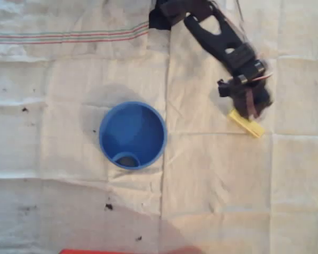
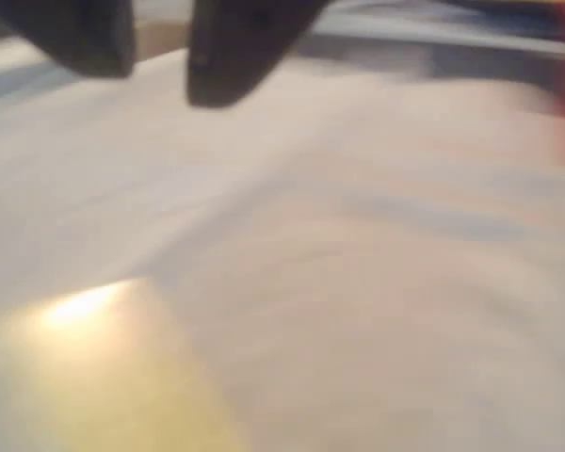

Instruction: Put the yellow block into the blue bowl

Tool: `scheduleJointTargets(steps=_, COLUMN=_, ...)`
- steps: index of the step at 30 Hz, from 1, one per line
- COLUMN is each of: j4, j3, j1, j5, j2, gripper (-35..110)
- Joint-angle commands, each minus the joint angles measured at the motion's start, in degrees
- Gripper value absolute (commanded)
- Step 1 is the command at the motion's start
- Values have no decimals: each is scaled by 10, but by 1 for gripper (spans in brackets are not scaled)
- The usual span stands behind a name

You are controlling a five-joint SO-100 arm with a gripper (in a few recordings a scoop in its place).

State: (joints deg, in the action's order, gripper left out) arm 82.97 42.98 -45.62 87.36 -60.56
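Yellow block [image 1: 247,124]: lies flat and slanted on the cloth-covered surface [image 1: 69,106], right of centre in the overhead view, well apart from the blue bowl [image 1: 132,135]. Bowl: upright, open, a darker ring mark inside near its lower rim. Black arm's jaws [image 1: 249,106]: directly over the block's upper end, possibly touching it; whether released or clenched cannot be told. Wrist view: heavily blurred, dark fingers [image 2: 235,47] at top, yellow patch at lower left.
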Motion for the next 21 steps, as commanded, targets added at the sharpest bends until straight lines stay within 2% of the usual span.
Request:
scheduleJointTargets(steps=1, j4=25, j3=-78, j1=-4, j5=54, j2=-2, gripper=6)
scheduleJointTargets(steps=9, j4=26, j3=-102, j1=18, j5=92, j2=8, gripper=32)
scheduleJointTargets(steps=21, j4=26, j3=-102, j1=28, j5=116, j2=49, gripper=32)
